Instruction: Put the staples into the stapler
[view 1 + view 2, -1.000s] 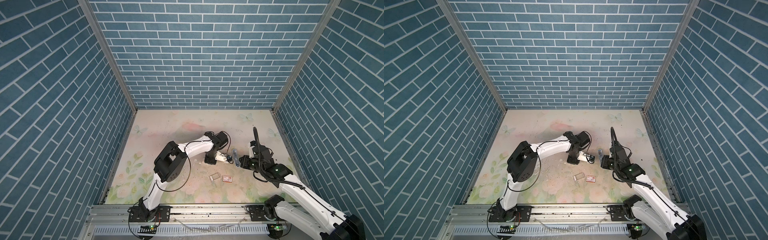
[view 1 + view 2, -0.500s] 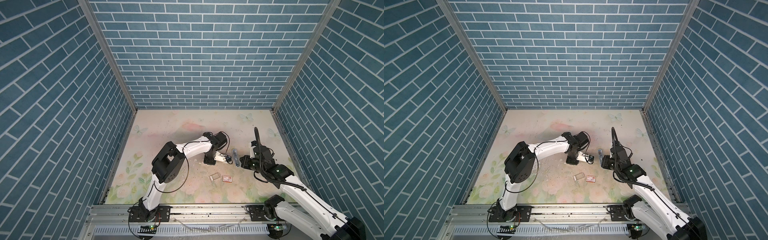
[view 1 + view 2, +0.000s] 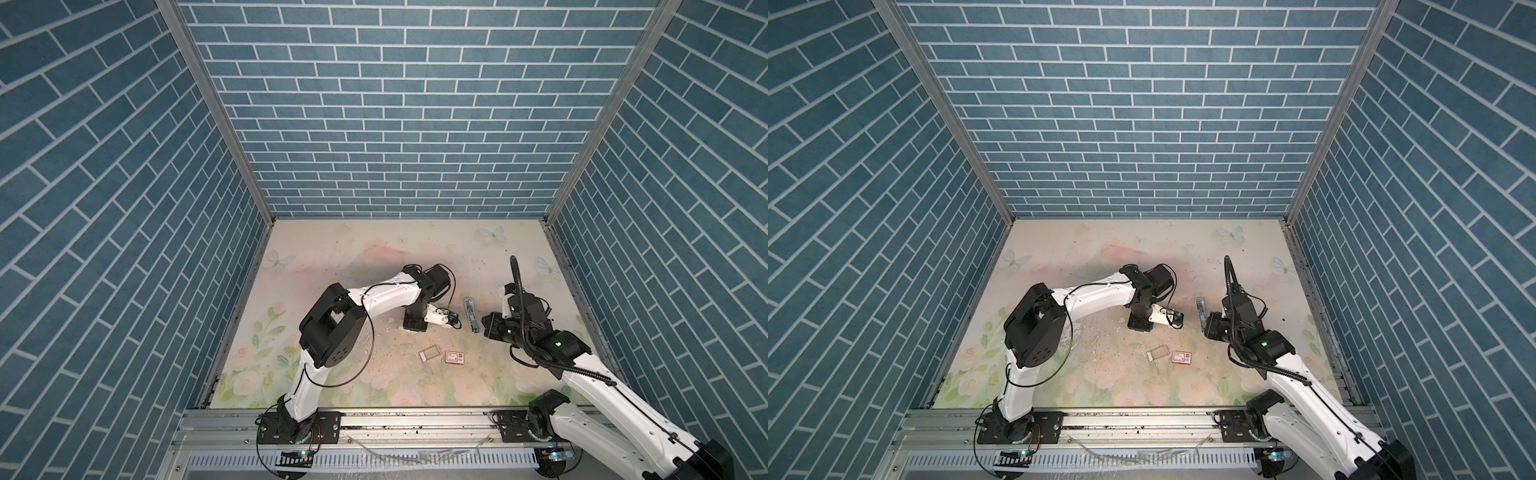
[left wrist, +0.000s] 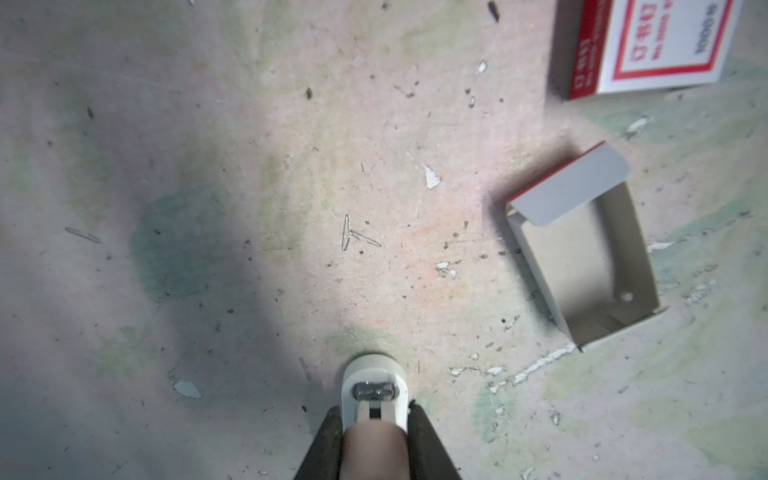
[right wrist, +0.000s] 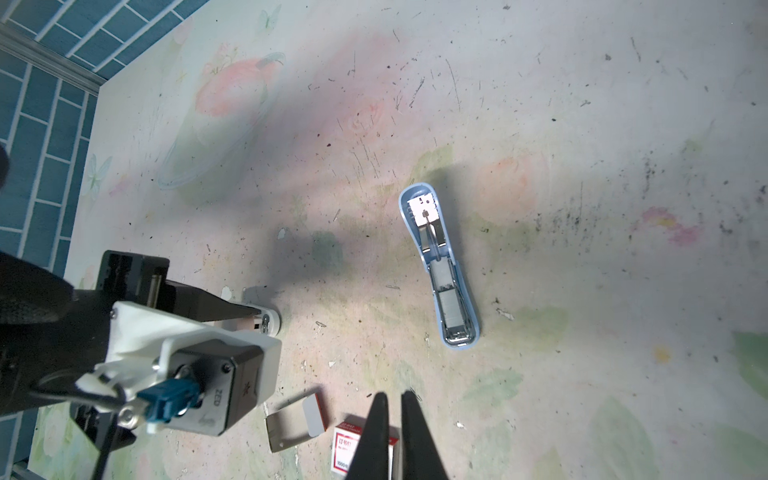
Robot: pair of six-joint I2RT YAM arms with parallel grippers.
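Both top views reach me bright and evenly lit from above, sharp mid-frame, with the brick walls (image 3: 395, 124) splaying at the edges. From the left wrist, a broad soft shadow darkens the surface (image 4: 187, 257). The white stapler (image 4: 374, 382) in my left end effector (image 4: 374, 411) smears nearest the lens. The red-and-white box (image 4: 648, 45) looks slightly soft, perhaps from lens falloff.

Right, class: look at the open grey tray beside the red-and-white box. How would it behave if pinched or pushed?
The grey tray looks empty and thin-walled, so it is probably very light and would slide under a push. Its card walls would likely buckle under a firm pinch. Flat-bottomed, it should not roll.
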